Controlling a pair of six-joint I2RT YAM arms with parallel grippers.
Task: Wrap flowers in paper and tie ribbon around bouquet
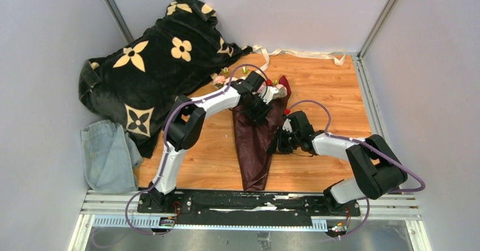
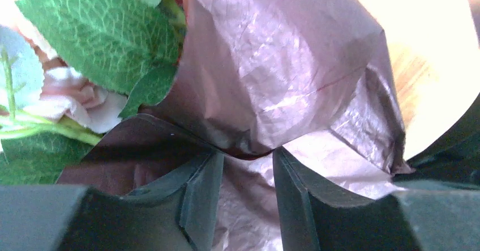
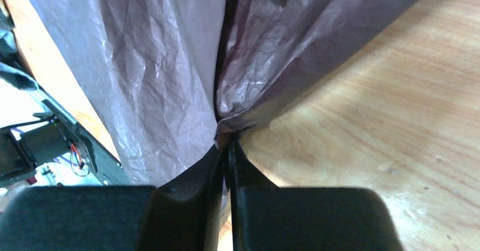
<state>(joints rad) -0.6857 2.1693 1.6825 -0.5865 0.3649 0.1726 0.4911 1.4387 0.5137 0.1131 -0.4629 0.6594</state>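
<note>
The wooden table (image 1: 322, 86) bears the maroon paper (image 1: 255, 149) folded into a long cone, with the flowers (image 1: 222, 80) at the paper's far end, the ribbon (image 1: 305, 53) beyond it, a black flower-patterned blanket (image 1: 153, 64) to its far left and a denim cloth (image 1: 107, 154) to its near left

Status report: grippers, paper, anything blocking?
Left gripper open, straddling paper by flowers. Right gripper pinching paper edge. Ribbon untouched at far edge; nothing in the way.
</note>
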